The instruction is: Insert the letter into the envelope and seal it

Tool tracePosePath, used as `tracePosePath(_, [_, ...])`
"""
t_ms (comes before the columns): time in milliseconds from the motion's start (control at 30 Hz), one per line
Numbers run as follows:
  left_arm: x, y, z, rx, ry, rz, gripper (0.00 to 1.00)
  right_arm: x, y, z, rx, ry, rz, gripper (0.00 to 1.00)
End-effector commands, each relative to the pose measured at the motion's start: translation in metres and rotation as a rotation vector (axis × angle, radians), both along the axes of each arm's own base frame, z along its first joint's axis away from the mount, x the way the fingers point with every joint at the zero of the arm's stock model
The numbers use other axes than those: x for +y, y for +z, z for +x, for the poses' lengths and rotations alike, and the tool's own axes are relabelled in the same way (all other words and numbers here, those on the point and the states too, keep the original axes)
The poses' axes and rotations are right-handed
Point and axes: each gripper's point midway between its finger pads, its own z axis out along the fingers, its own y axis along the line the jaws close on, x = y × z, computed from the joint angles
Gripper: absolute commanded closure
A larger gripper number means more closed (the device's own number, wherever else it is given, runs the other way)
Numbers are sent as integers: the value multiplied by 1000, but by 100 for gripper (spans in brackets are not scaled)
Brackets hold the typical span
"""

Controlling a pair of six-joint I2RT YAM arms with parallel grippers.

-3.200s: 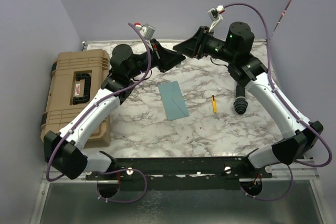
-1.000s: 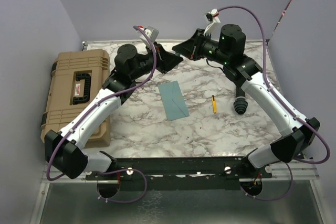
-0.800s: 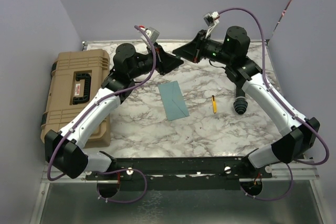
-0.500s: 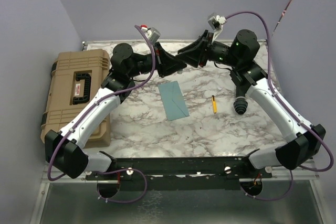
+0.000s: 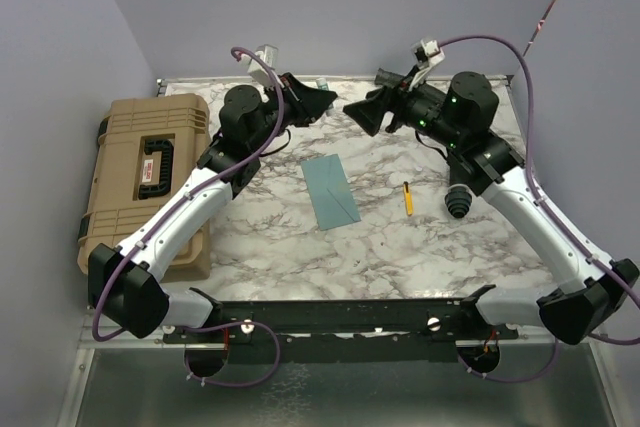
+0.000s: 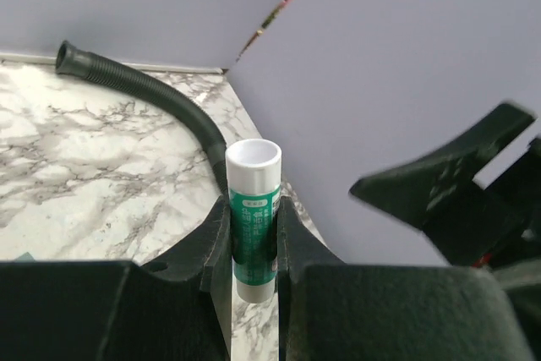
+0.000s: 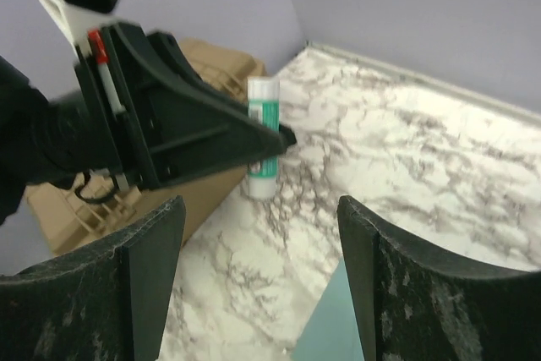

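The teal envelope (image 5: 331,192) lies flat in the middle of the marble table, and one corner of it shows in the right wrist view (image 7: 325,327). My left gripper (image 5: 325,97) hovers above the table's far side, shut on a green and white glue stick (image 6: 253,209) that stands upright between its fingers. That glue stick (image 7: 263,137) also shows in the right wrist view. My right gripper (image 5: 362,112) faces the left gripper a short way to its right. It is open with nothing between its fingers (image 7: 372,293).
A tan hard case (image 5: 145,177) lies along the table's left side. A yellow pen (image 5: 407,197) and a black ribbed object (image 5: 458,199) lie right of the envelope. Purple walls close in the back and both sides.
My right gripper has opened wide and drawn back to the right, away from the left gripper's tip. The left gripper has kept its hold on the glue stick and moved slightly.
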Motion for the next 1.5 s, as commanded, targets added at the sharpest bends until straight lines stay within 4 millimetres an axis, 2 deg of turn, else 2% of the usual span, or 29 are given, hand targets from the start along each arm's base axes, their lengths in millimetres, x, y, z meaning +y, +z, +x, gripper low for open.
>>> tracePosePath(0, [18,3,16,118,154,-119,100,16,-53,-2,92,31,-151,24])
tracePosePath(100, [14,1,16,150,136,-142,100,30,-64,3,109,35,-207,25])
tracePosePath(233, [14,1,14,160,127,-149,100,37,-64,18,111,0,-212,26])
tracePosePath(400, [18,6,11,146,140,-156,100,44,-50,38,38,-39,-189,28])
tracePosePath(500, [16,3,9,152,126,-150,100,47,-37,43,-11,-45,-156,29])
tracePosePath(567, [15,1,7,161,112,-151,100,50,-36,46,-23,-41,-158,31])
tracePosePath(667, [13,2,4,157,95,-154,100,53,-41,52,-19,-44,-180,43])
tracePosePath(767, [11,10,3,128,75,-147,100,56,-42,54,-31,-31,-186,65])
tracePosePath(867, [9,14,2,114,53,-138,93,59,-39,52,-62,-5,-196,84])
tracePosePath(967, [7,17,-1,105,26,-135,87,60,-43,54,-63,12,-240,99])
tracePosePath(1033, [5,21,-4,90,7,-136,82,61,-49,53,-61,29,-268,100])
tracePosePath(1133, [5,25,-6,79,-10,-136,80,60,-55,54,-47,34,-288,99])
tracePosePath(1167, [6,27,-7,75,-12,-137,80,59,-56,56,-40,27,-290,94])
tracePosePath(1200, [6,29,-8,70,-18,-139,80,59,-57,57,-28,22,-288,84])
tracePosePath(1267, [5,32,-9,60,-30,-143,86,61,-58,59,-12,21,-280,66])
tracePosePath(1300, [4,32,-9,57,-34,-146,91,62,-59,60,-1,17,-274,62])
tracePosePath(1367, [4,31,-8,58,-32,-144,95,65,-61,63,19,15,-266,59])
tracePosePath(1467, [6,30,-7,57,-24,-141,96,66,-65,67,46,0,-262,60])
